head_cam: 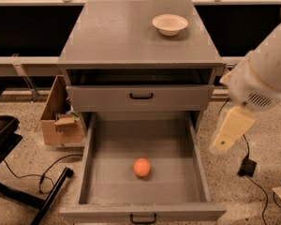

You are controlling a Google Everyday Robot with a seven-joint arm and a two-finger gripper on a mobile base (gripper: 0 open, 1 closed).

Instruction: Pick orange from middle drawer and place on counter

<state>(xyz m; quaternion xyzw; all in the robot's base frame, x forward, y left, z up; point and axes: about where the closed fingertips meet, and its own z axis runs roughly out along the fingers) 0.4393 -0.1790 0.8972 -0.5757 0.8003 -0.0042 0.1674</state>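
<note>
The orange [142, 167] lies on the floor of the middle drawer [87, 159], which is pulled wide open at the bottom of the grey cabinet. The orange sits near the middle of the tray, slightly toward the front. The counter [126, 36] is the cabinet's flat grey top. My gripper [223, 142] hangs on the white arm [264, 76] to the right of the drawer's right wall. It is above floor level, outside the tray, and holds nothing that I can see.
A cream-white bowl [170, 24] stands on the counter's back right. Another grey drawer front [140, 97] with a black handle is shut above the open drawer. A cardboard box [61, 121] and a black chair base [18, 191] are on the left. Cables and a black adapter [247, 167] lie on the floor at the right.
</note>
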